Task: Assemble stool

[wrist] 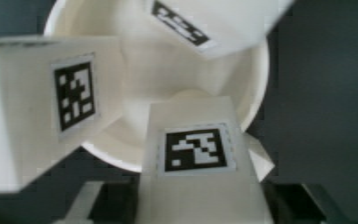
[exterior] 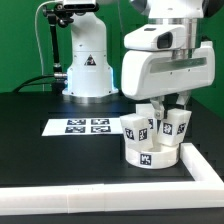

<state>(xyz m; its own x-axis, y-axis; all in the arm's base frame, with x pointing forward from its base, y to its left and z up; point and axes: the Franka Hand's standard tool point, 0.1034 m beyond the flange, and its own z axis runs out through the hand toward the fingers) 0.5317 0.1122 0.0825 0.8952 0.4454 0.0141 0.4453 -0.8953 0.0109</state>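
Observation:
The white round stool seat [exterior: 148,155] lies on the black table by the corner of the border wall. Two tagged white legs stand on it, one toward the exterior view's front left [exterior: 136,127] and one toward the back [exterior: 179,125]. My gripper [exterior: 164,106] is above the seat, shut on a third leg [exterior: 159,124] that points down onto the seat to the right of the other two in the exterior view. In the wrist view this held leg [wrist: 197,148] sits between my dark fingers [wrist: 119,200], over the seat [wrist: 149,95], with the other legs beside it [wrist: 51,100] and beyond it [wrist: 211,25].
The long white L-shaped border wall [exterior: 100,196] runs along the front and up the exterior view's right side. The marker board [exterior: 85,126] lies flat to the seat's left. A white robot base [exterior: 88,60] with cables stands at the back.

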